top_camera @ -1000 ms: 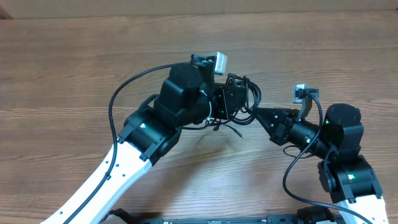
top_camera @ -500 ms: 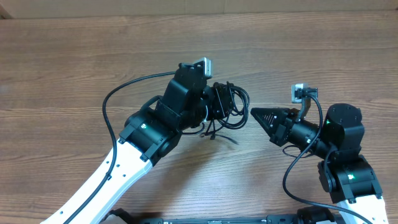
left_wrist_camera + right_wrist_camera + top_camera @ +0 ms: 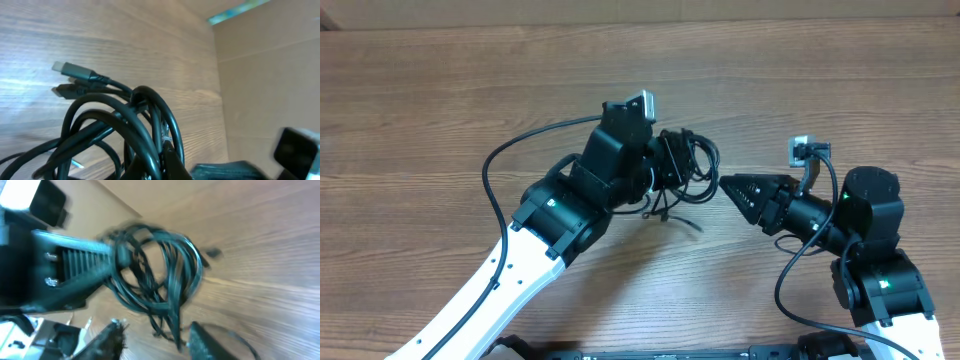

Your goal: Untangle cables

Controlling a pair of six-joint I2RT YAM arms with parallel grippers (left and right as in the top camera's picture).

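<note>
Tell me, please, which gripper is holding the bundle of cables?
The left gripper, clamped shut on the cables; the right gripper is open beside them.

— How does the left side sit?
— The left arm (image 3: 555, 210) stretches diagonally toward the middle, and the left pincer (image 3: 670, 165) is clamped on the cables (image 3: 700, 160).
— And the right?
— The right arm (image 3: 865, 215) is bent, wrist turned leftward. The right pincer (image 3: 730, 186) points at the other one, its fingers (image 3: 114, 339) parted, gripping nothing.
</note>
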